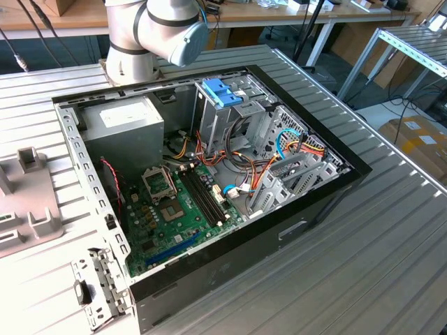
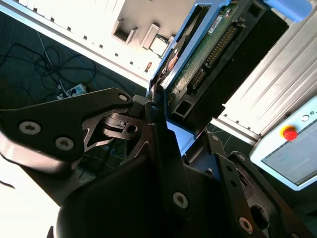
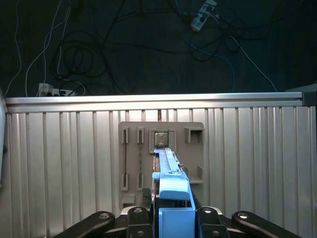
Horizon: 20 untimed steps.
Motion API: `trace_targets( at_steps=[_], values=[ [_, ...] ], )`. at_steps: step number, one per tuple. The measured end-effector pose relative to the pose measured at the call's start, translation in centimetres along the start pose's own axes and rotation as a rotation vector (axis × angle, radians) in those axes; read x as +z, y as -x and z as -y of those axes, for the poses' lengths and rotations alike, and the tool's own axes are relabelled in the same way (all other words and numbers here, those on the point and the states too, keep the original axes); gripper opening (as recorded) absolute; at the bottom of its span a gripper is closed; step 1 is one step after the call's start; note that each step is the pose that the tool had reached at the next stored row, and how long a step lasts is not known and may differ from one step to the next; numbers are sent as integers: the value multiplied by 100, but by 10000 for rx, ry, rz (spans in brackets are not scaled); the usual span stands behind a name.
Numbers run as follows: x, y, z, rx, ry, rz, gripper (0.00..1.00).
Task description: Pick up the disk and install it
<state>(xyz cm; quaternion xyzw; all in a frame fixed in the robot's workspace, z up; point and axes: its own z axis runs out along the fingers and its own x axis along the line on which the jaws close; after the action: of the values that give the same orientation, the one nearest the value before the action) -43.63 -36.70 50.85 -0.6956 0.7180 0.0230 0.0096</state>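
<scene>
As the first wrist view shows, the disk [image 3: 167,166] is clamped edge-on by the gripper [image 3: 171,213] over a grey tray [image 3: 131,148]. Its gripped end is hidden inside the jaws.

Arm [image 1: 152,36]: joints hunched at the exterior view's upper left.
Gripper [image 2: 161,106]: jaws clamped tight on the disk [image 2: 223,49].

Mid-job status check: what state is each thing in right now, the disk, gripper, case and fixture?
disk: clamped in the jaws, held in the air above the ribbed table.
gripper: jaws shut on the disk.
computer case: lying on its side, side panel off, interior exposed.
grey fixture: flat on the table, apart from the disk.
</scene>
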Motion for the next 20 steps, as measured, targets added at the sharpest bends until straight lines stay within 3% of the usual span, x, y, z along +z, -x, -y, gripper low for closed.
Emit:
trace_targets(
  at_steps=[7,20],
  values=[
    [2,-15,23,0,-2,1,37],
    [8,-23,135,0,2,0,37]
  ],
)
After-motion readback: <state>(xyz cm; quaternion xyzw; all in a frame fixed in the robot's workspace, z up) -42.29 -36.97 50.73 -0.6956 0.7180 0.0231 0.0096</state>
